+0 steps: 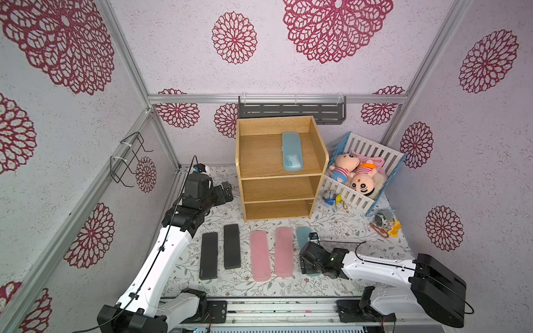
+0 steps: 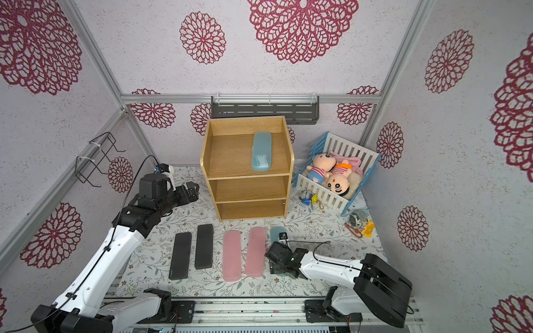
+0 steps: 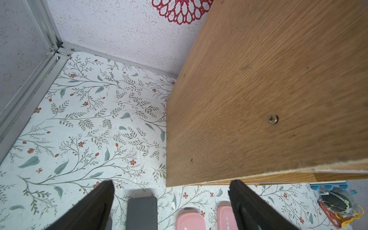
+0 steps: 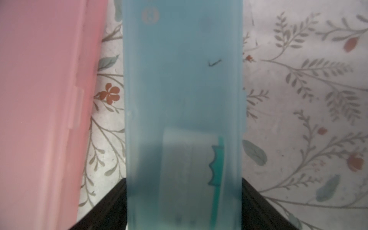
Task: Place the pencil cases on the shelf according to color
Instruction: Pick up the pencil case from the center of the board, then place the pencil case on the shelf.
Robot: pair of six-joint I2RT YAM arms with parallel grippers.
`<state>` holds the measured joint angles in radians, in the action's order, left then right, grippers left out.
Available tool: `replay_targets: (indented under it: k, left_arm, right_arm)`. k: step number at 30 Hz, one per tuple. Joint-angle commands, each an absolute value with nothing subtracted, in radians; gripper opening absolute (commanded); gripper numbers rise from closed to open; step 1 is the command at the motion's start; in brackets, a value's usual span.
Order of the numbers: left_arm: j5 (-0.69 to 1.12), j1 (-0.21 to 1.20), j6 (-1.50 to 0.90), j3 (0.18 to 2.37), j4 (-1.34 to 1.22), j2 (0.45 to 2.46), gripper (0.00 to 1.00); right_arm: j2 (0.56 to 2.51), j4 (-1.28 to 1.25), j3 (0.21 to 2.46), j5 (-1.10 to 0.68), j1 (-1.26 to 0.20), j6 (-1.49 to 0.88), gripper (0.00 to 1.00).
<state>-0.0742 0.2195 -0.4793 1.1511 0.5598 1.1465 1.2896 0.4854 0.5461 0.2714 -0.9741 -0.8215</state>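
The right pincer [image 4: 183, 180] grips the long edges of a blue pencil case [image 4: 179, 79] that lies flat on the surface [image 4: 298, 89], with a pink case [image 4: 39, 99] just beside that pincer. The left pincer [image 3: 172, 181] stands open and empty, near the shelf [image 3: 258, 99]. The other blue case [image 1: 292, 151] lies on the top tier, well beyond both pincers.

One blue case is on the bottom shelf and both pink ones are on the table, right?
No. That blue case lies on the top tier of the shelf, not the bottom; both top views show it. Both pink cases are on the table.
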Motion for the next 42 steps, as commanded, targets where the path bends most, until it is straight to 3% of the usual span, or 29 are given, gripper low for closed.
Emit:
replay_targets:
  k: [1,12,17,26,32,42]
  left_arm:
    - [-0.089,0.212,-0.470,1.162,0.567,1.143,0.97]
    - [-0.103,0.211,-0.494,1.162,0.538,1.110,0.97]
    - [-0.066,0.196,-0.481,1.196,0.460,1.133,0.97]
    - [-0.014,0.103,-0.531,1.274,0.400,1.190,0.97]
    - [-0.002,0.089,-0.528,1.236,0.416,1.180,0.97]
    - [0.048,0.088,-0.535,1.216,0.414,1.175,0.97]
  right_arm:
    - [1.244,0.504,0.529,0.279,-0.998,-0.864,0.75]
    - [0.983,0.656,0.720,0.373,-1.070,-0.844,0.67]
    - [1.005,0.539,0.904,0.319,-1.096,-0.727,0.68]
    - [1.249,0.457,1.285,0.362,-1.105,-0.533,0.70]
    - [1.493,0.557,1.674,0.503,-1.053,-0.443,0.72]
    - [2.004,0.819,2.351,0.520,-0.906,-0.408,0.71]
